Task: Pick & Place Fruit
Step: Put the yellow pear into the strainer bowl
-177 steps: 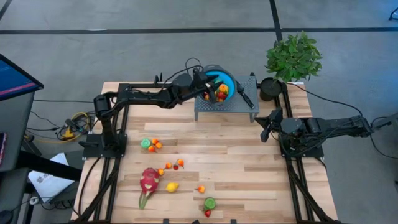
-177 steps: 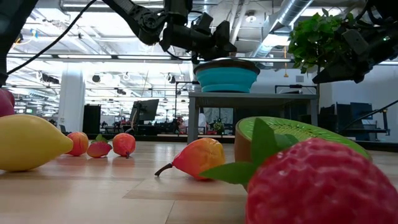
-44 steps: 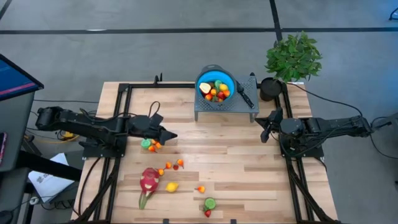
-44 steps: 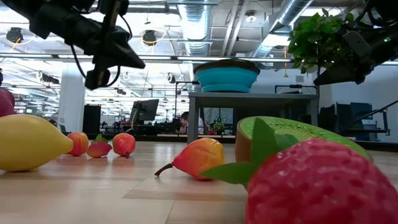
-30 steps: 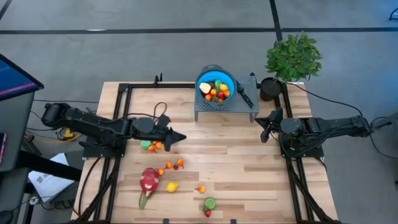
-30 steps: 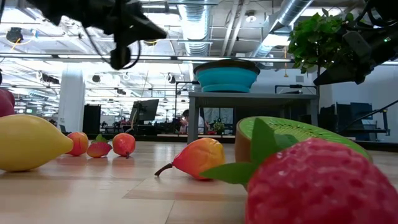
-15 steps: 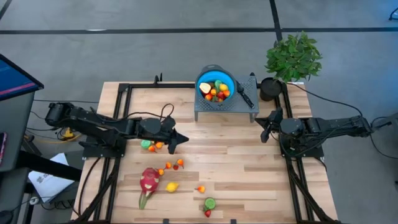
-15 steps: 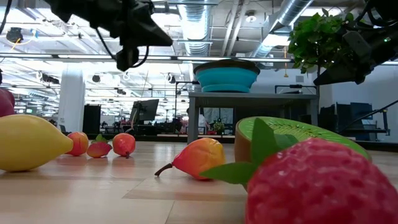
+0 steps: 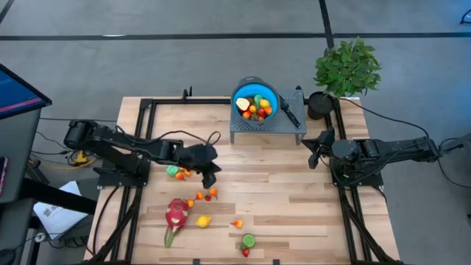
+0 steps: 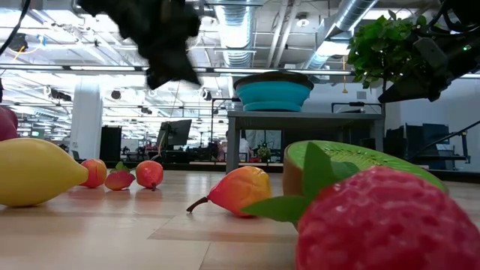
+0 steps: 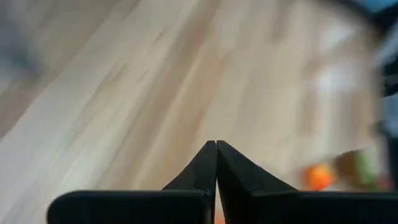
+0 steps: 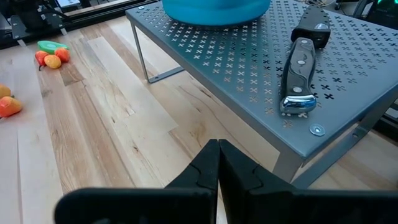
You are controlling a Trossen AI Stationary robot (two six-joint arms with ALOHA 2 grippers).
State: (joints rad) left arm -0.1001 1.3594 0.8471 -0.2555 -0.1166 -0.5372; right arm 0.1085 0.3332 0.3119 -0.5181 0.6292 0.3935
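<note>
Worktop (image 9: 294, 191) space is spanned by both arms. The dragon fruit (image 9: 175, 214) lies beyond the left hand (image 9: 209, 179), toward the near edge, long axis running front to back. Small orange fruits (image 9: 210, 193) lie just below the left hand, which is nearer and pressed together, empty. The right hand (image 12: 216, 144) is also together, parked beside the grey stand (image 12: 249, 56), well apart from the fruit.

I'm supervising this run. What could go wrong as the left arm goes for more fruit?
The left gripper is shut above a tight cluster of small fruits; unless it opens first, it may knock them apart rather than grip one. Loose fruits could roll toward the dragon fruit or table edge.
</note>
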